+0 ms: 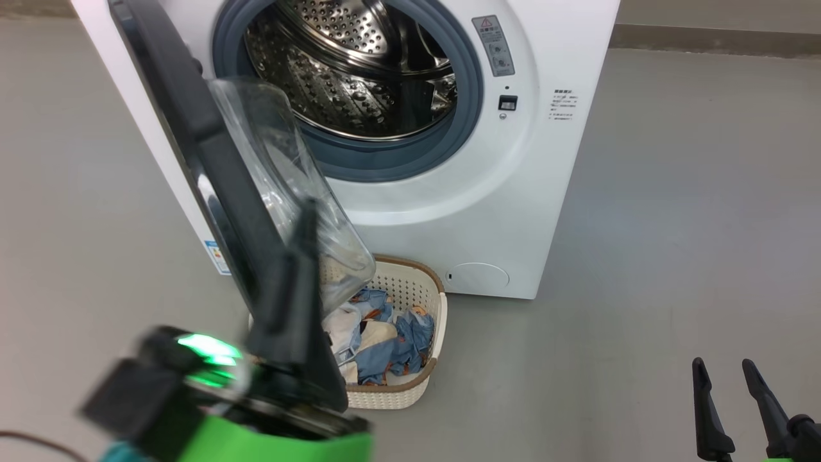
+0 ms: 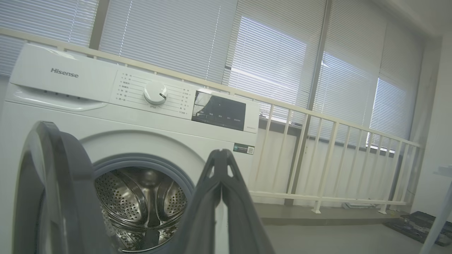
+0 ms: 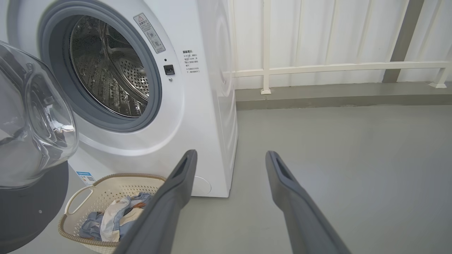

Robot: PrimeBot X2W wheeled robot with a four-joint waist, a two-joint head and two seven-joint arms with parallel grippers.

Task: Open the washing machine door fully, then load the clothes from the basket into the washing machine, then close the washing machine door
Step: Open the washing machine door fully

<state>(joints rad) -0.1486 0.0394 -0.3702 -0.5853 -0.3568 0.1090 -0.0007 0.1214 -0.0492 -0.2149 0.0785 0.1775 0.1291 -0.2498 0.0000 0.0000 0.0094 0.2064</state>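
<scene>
The washing machine door (image 1: 192,128) is seen swung out on its hinge at the machine's left, standing roughly edge-on in the head view, so that the mouth of the washing machine (image 1: 462,212) is laid bare. It is judged that the opening step is under way and that the door may need to be taken wider. The left gripper (image 2: 220,155) is clenched with nothing between its fingers and is raised close beside the inner face of the door. This posture is judged to suit pushing with a single stiff tip rather than grasping. Whether the door is actually touched cannot be told. The right gripper (image 1: 723,367) is held low and well apart from the work, its fingers spread wide on nothing, presumably kept ready for the laundry. The basket (image 1: 440,308) has been set on the floor (image 1: 641,256) just in front of the machine, partly beneath the door, so only a short lift to the drum (image 1: 346,83) is needed. The clothes (image 1: 385,346) are lying crumpled inside it, and none are seen in the drum. The door is formed of a glossy black rim around a bulging bowl of clear glass. The drum is polished, perforated steel, ringed by a dull grey rubber seal (image 1: 397,160). The basket is pale perforated plastic with a brown woven-look edge, and the cloth is soft and limp.
</scene>
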